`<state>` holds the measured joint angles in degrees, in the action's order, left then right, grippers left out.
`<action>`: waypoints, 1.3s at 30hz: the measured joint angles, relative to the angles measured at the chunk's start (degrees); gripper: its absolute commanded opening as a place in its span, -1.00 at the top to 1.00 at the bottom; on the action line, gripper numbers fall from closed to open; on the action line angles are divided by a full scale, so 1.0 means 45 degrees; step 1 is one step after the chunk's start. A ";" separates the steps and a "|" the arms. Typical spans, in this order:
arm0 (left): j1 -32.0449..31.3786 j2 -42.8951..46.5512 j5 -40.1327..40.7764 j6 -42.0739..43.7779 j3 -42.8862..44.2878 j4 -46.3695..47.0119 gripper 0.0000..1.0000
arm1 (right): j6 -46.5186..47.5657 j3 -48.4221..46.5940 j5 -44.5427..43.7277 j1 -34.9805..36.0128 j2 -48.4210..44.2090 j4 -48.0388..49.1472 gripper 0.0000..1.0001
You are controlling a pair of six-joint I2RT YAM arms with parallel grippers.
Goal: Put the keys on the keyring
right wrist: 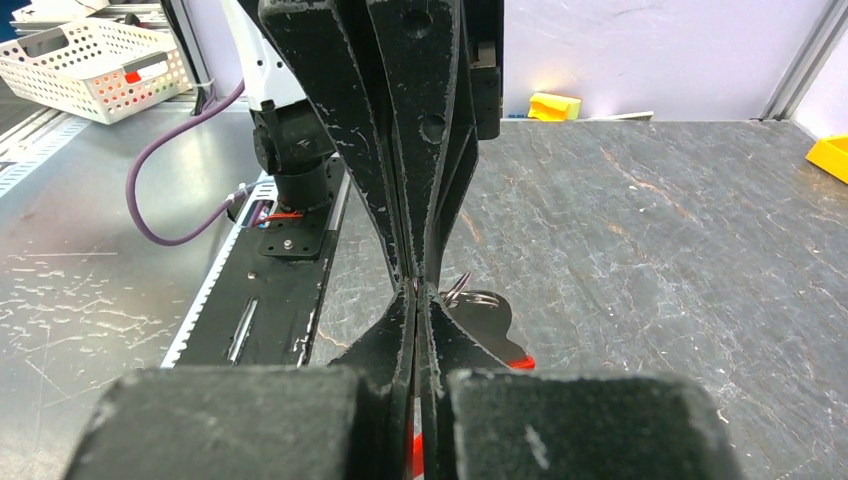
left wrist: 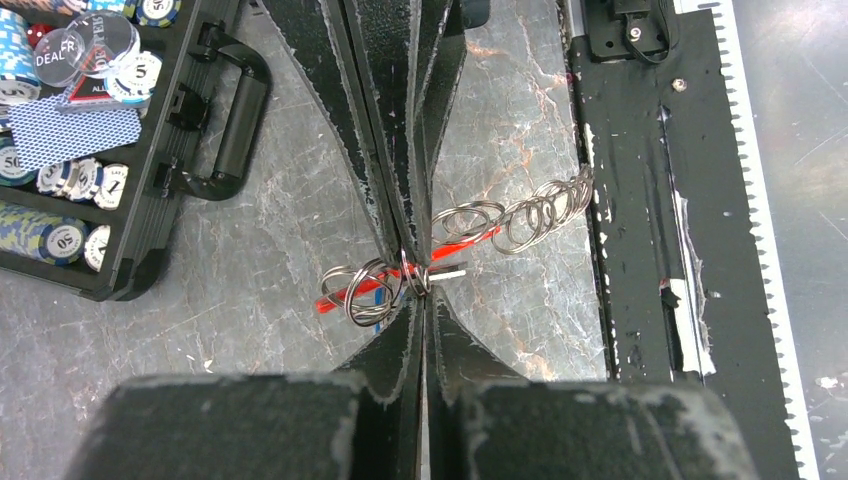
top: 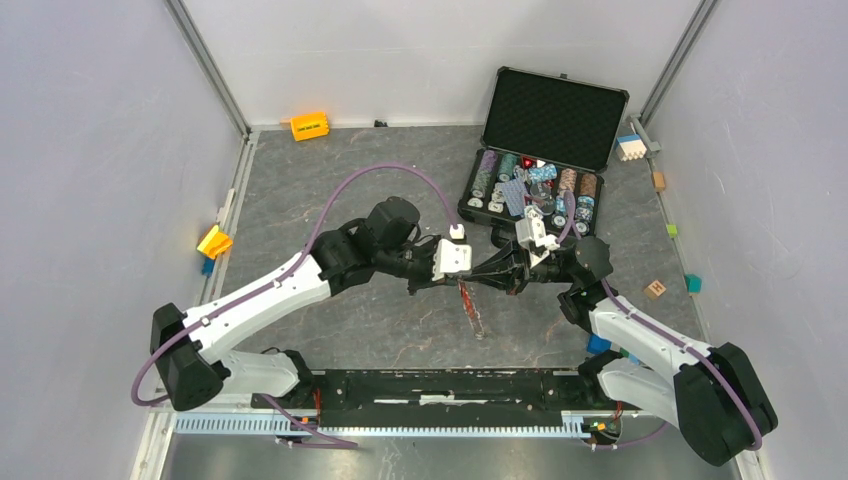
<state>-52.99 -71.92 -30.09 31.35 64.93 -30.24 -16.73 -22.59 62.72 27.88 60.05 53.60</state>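
The keyring is a chain of silver rings (left wrist: pixel 520 215) with a red fob (left wrist: pixel 345 297); in the top view the fob (top: pixel 468 303) hangs below the two grippers. My left gripper (left wrist: pixel 421 292) and right gripper (left wrist: pixel 404 258) meet tip to tip at the table's middle, both shut, pinching rings of the chain between them. In the right wrist view my right gripper (right wrist: pixel 416 292) is shut, with a ring (right wrist: pixel 472 296) and a bit of red (right wrist: pixel 520 362) beside it. A small blue and white piece (left wrist: pixel 383 292) shows under the rings. I cannot make out separate keys.
An open black case (top: pixel 552 112) of poker chips stands at the back right, close behind the grippers. An orange block (top: pixel 309 126) lies at the back wall and a yellow one (top: pixel 214 242) at the left edge. Small blocks line the right edge. The black base plate (top: pixel 450 385) runs along the front.
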 measured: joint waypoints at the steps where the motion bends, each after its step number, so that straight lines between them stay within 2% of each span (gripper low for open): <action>1: 0.0000 -0.0049 -0.0015 -0.0024 0.0015 -0.0005 0.95 | -0.0024 0.0005 0.0000 -0.0005 -0.0005 0.0015 1.00; 6: 0.0000 -0.0296 -0.0015 -0.0126 0.0117 -0.0019 0.86 | -0.0102 0.0005 -0.0005 -0.0058 -0.0005 0.0136 1.00; 15: 0.0000 -0.0801 -0.0019 -0.0505 0.0418 -0.0243 0.51 | -0.0078 0.0005 -0.0102 -0.0068 -0.0058 0.0175 1.00; 20: 0.0000 -0.0826 -0.0010 -0.0520 0.0529 -0.0243 0.39 | 0.0194 0.0005 -0.0248 -0.0053 -0.0165 0.0102 1.00; 29: 0.0010 -0.0253 0.0223 -0.0505 0.0583 -0.0243 0.35 | 0.0797 0.0005 -0.0345 -0.0053 -0.0170 -0.0525 1.00; 39: 0.0015 -0.0053 -0.0044 -0.0471 0.0578 -0.0194 0.43 | 0.0923 0.0005 -0.0345 -0.0053 -0.0170 -0.0782 1.00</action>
<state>-52.93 -72.16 -30.28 29.23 67.53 -31.11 -12.58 -22.57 61.17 27.64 59.29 50.09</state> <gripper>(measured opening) 0.298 0.006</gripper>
